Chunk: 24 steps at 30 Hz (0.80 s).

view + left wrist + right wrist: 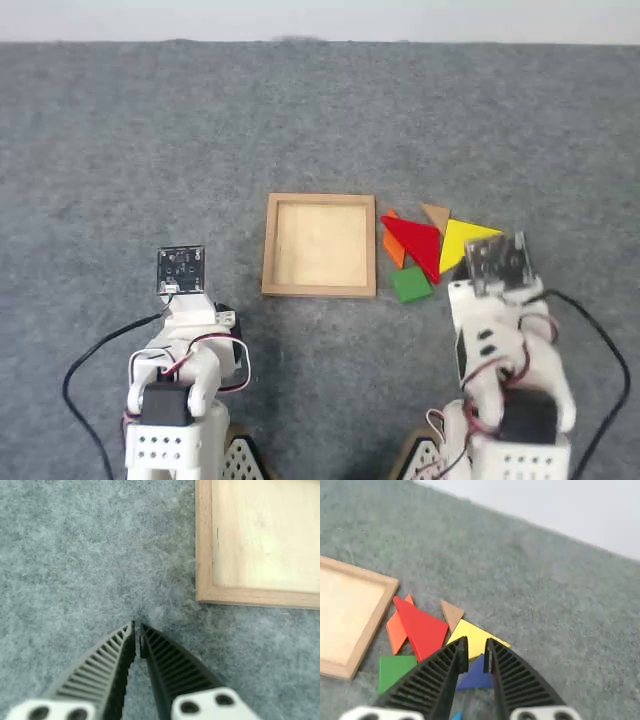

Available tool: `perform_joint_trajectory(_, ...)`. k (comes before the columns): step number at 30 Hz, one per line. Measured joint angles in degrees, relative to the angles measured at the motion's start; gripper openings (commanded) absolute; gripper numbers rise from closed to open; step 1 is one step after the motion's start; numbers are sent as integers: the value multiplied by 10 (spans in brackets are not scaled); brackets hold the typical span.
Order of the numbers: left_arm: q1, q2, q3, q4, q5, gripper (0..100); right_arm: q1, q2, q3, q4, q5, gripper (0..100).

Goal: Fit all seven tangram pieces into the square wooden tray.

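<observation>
Stage: tray (320,199) holds nothing; all pieces lie outside it. I judge this to be the first pick.
Tray: square, wooden, flat on the grey felt worktop (150,130), between the two arms and a little ahead of them.
Pieces: bunched just off the tray's right rim. The orange piece (392,250) is nearest the rim, and the red triangle (415,240) lies partly over it. The green square (410,285) sits by the tray's near right corner. The tan triangle (436,213) and yellow triangle (465,238) lie farther out from the tray.
Under right arm: blue triangle (476,677), just on the near side of yellow, plus a paler blue sliver (456,715) too cut off to identify.
Right end effector (476,652): over the yellow/blue edge of the cluster, jaws slightly parted, gripping nothing.
Left end effector (136,630): off the tray's near left corner, clenched and empty, close to the felt.
Method (judgement): start with red, since it lies on top and lifting it frees orange. Open wide, straddle two edges and press into the nap before closing.
Placement: seat the large triangles against the tray's corners first; leave the small ones for the gaps.
Risk: the thin pieces may skate on the felt or drag neighbours along.
</observation>
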Motion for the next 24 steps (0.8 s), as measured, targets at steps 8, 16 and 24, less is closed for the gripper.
perform_joint_trajectory(8, 0, 0, 0, 0, 0, 14, -19, 474, -310, 62, -28, 85)
perform_joint_trajectory(16, 0, 0, 0, 0, 0, 14, -76, 914, -591, 163, -159, 142)
perform_joint_trajectory(24, 0, 0, 0, 0, 0, 14, -81, 1040, -622, 128, -236, 314)
